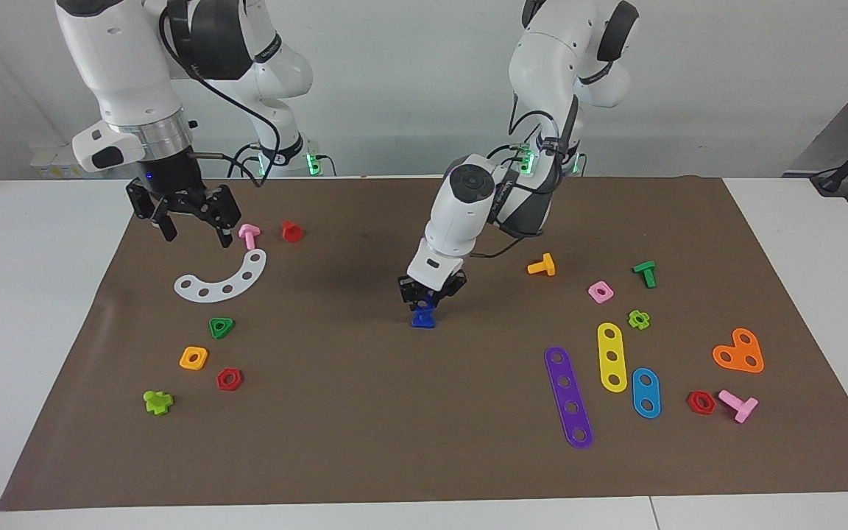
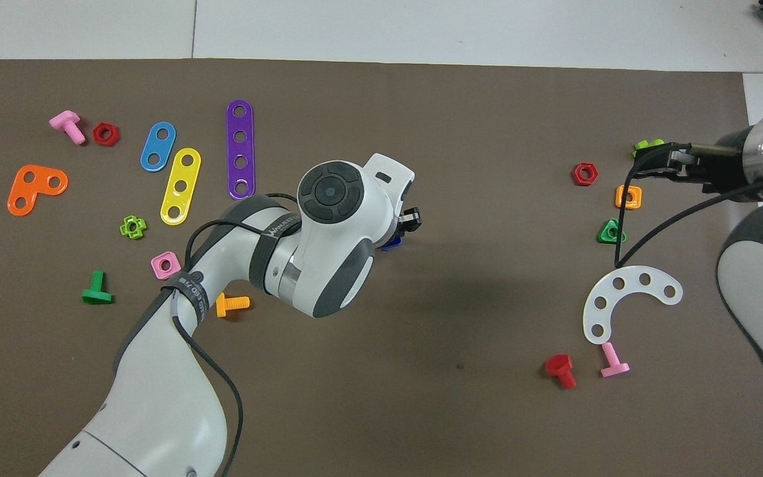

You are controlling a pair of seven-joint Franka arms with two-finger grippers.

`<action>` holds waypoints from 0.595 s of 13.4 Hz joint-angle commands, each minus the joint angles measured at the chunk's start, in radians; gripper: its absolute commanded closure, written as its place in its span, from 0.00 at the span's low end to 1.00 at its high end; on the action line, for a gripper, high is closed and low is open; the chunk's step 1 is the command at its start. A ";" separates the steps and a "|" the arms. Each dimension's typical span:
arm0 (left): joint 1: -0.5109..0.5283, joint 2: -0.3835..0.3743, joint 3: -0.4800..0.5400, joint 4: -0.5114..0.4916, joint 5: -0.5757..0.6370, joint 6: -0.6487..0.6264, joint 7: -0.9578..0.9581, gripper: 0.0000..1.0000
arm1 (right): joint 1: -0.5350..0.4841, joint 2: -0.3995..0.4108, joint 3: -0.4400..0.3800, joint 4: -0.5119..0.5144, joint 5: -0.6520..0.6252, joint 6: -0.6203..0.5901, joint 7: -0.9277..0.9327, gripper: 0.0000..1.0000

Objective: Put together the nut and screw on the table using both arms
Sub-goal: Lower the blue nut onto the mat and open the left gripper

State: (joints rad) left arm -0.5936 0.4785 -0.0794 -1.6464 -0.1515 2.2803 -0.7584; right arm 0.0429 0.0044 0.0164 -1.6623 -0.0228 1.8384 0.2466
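The dark blue screw (image 1: 422, 319) stands on its flat head near the middle of the brown mat (image 1: 365, 412), shaft up. My left gripper (image 1: 429, 296) is shut on the dark blue nut (image 1: 430, 300) and holds it right over the screw's shaft, at or just above its tip. In the overhead view the left hand covers both; only a bit of dark blue (image 2: 392, 244) shows. My right gripper (image 1: 197, 234) is open and empty. It is raised over the mat's corner at the right arm's end, near the red hex nut and orange square nut.
A white curved strip (image 1: 221, 283), red bolt (image 1: 291, 231), green triangular nut (image 1: 221, 327), orange square nut (image 1: 193, 358) and red hex nut (image 1: 229, 379) lie toward the right arm's end. An orange bolt (image 1: 542, 266), pink nut (image 1: 601, 292) and coloured strips (image 1: 567, 397) lie toward the left arm's end.
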 commanded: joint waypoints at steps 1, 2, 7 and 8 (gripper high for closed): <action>-0.005 0.019 0.006 0.004 0.007 0.019 -0.004 1.00 | -0.012 -0.018 0.010 0.009 0.024 -0.059 -0.036 0.00; -0.008 0.019 0.006 -0.010 0.009 0.025 -0.004 1.00 | -0.015 -0.023 0.011 0.007 0.026 -0.085 -0.044 0.00; -0.017 0.029 0.007 -0.039 0.015 0.070 -0.006 1.00 | -0.008 -0.044 0.010 -0.017 0.049 -0.151 -0.087 0.00; -0.015 0.029 0.007 -0.032 0.015 0.073 -0.004 0.97 | -0.008 -0.047 0.010 -0.020 0.049 -0.148 -0.089 0.00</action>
State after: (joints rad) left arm -0.5973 0.5106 -0.0820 -1.6649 -0.1498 2.3192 -0.7579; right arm 0.0458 -0.0164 0.0209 -1.6571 -0.0035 1.6988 0.1898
